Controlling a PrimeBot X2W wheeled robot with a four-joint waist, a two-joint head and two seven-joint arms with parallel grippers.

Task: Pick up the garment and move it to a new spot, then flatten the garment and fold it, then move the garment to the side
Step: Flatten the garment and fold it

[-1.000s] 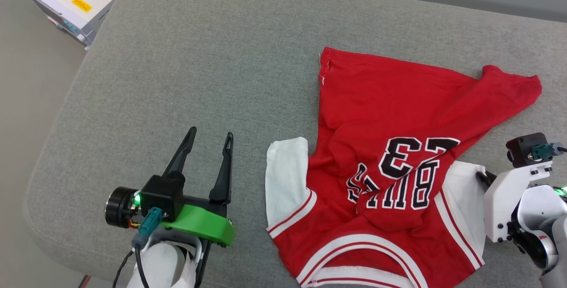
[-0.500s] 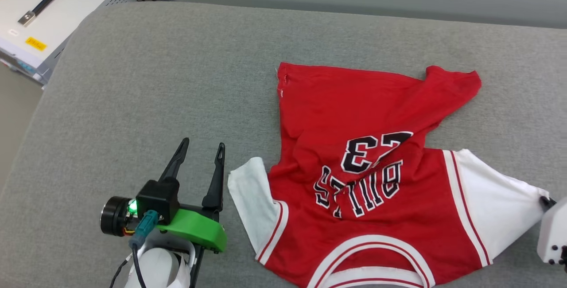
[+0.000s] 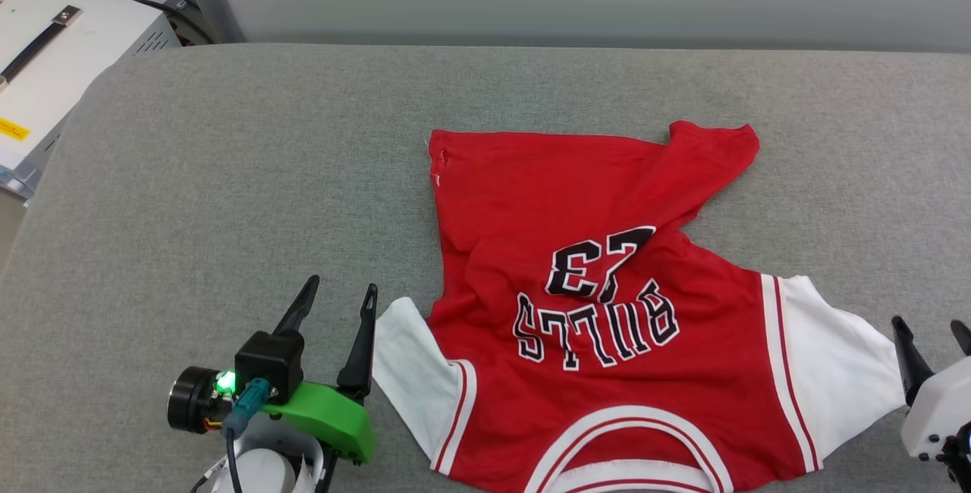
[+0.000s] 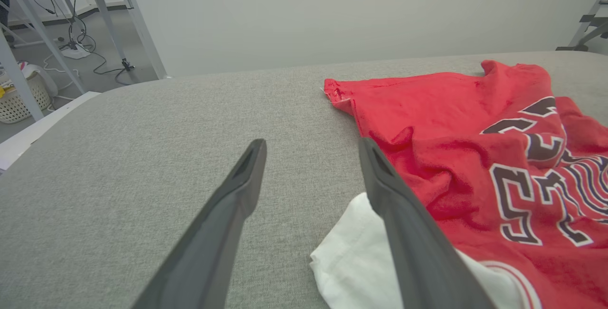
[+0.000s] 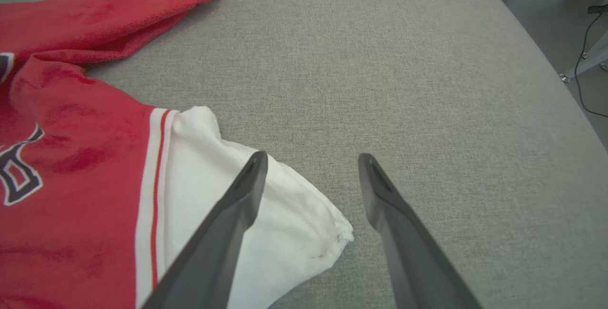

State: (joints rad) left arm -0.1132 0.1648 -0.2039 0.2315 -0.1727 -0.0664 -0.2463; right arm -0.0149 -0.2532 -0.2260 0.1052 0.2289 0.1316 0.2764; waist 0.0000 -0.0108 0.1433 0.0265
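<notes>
— The shirt?
— The soft red shirt [image 3: 599, 250], rumpled, lettering up, lies right of the middle of the woven grey cushion [image 3: 227, 174].
— The grippers?
— The left gripper [image 3: 340, 286] is spread, empty, beside one white sleeve. The right gripper [image 3: 928, 324] is spread at the other. There's free cushion to the left.

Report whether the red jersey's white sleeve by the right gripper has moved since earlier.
Yes. The white sleeve has spread rightward: its tip, earlier left of the far red hem corner, now lies right of it.
</notes>
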